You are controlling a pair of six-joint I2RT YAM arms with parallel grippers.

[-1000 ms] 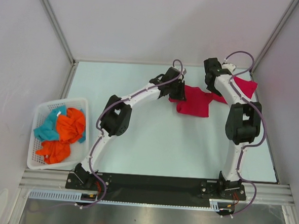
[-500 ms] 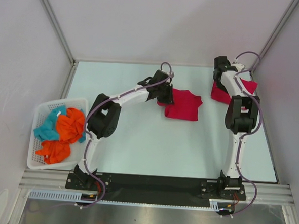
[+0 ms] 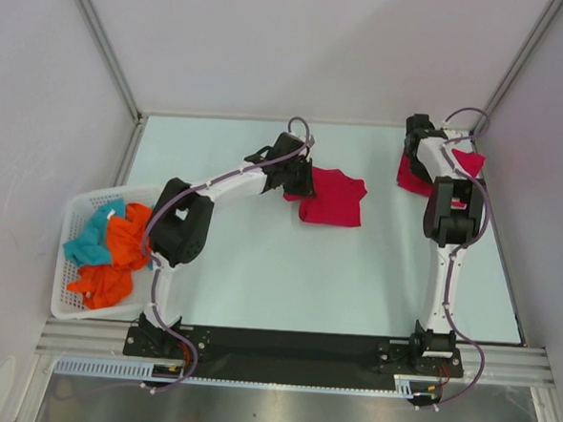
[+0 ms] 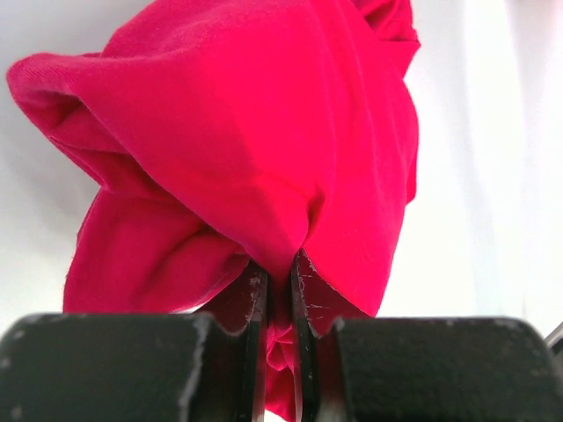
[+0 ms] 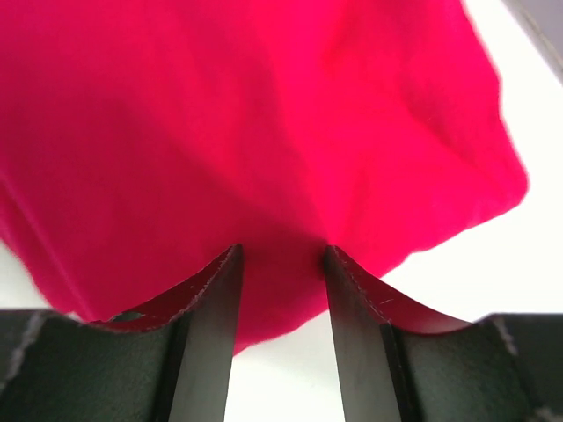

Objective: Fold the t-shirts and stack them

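A crimson t-shirt (image 3: 338, 200) lies bunched at the middle back of the table. My left gripper (image 3: 298, 181) is at its left edge, shut on a fold of it. In the left wrist view the cloth (image 4: 246, 141) is pinched in the narrow slit of the gripper (image 4: 279, 268). A second red t-shirt (image 3: 412, 179) sits at the back right, partly under the right arm. My right gripper (image 3: 418, 160) is over it. In the right wrist view its jaws (image 5: 281, 251) stand apart with the cloth (image 5: 264, 132) lying loose beneath the tips.
A white basket (image 3: 120, 190) at the left edge holds orange cloth (image 3: 132, 235) and teal cloth (image 3: 90, 242). White walls stand close behind and at both sides. A black rail (image 3: 292, 346) runs along the near edge.
The left gripper has dragged its t-shirt leftward, away from the right one. The right gripper moved right and down toward its cloth. Both jaws kept their width.
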